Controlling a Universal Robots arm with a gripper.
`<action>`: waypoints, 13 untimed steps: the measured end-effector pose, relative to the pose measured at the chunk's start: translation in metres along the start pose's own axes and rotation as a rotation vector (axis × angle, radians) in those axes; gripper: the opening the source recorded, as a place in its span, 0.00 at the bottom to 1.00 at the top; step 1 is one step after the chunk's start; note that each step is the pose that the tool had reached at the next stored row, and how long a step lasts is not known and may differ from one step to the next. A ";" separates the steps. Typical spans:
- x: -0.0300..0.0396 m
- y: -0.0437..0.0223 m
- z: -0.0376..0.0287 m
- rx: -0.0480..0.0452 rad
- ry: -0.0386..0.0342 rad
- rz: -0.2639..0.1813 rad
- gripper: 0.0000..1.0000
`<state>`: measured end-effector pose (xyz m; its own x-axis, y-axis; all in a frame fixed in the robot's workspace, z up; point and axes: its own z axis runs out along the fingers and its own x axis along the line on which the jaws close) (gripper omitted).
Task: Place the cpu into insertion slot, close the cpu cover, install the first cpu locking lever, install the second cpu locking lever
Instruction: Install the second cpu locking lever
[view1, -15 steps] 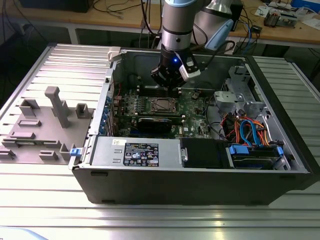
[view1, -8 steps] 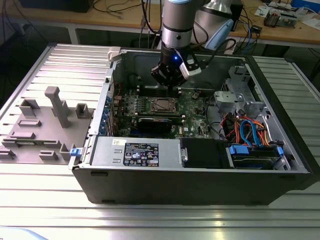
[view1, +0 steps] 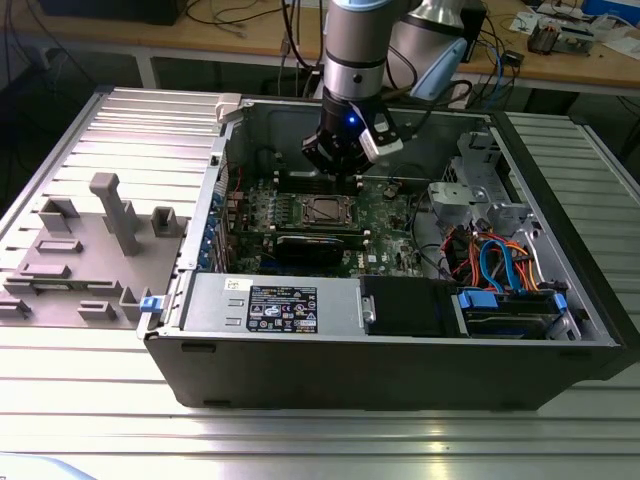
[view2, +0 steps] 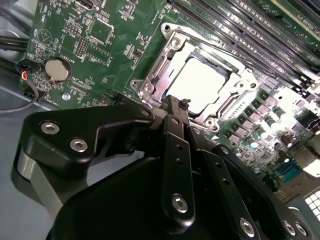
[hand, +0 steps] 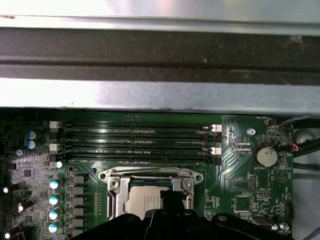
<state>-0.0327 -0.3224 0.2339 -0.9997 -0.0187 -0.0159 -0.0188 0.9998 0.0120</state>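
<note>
So the whole setup sits on a big ribbed aluminium worktop (view1: 90, 400), the slotted-profile kind, and behind it a wooden bench (view1: 200, 35) runs along the back of the room, loaded with cables and bits of gear. On the exterior view's left there's a grey fixture plate (view1: 90, 250) with upright blocks on it. The main thing is an open PC case (view1: 400, 350) lying on its side, with the green motherboard (view1: 385, 215) in the floor of it and a bundle of orange and blue cables (view1: 495, 265) toward the exterior view's right.

The arm (view1: 355, 50) comes straight down into the case, and the end effector (view1: 340, 160) hangs just above the board, at the far edge of the insertion slot (view1: 328, 210). In the second wrist view its black fingers (view2: 175, 150) look pinched together to a narrow tip with nothing between them.

The cpu (view2: 202, 82) already lies in the slot, pale face up, and the cpu cover (view2: 165, 65) lies flat around it, framing it.
</note>
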 end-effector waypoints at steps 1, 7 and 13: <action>0.0000 -0.0007 0.0002 0.0001 0.0000 0.000 0.11; 0.0001 -0.0020 0.0004 0.0000 0.0001 0.000 0.11; 0.0001 -0.0062 0.0004 -0.0001 0.0000 0.000 0.11</action>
<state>-0.0328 -0.3285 0.2335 -0.9997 -0.0186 -0.0159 -0.0188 0.9998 0.0121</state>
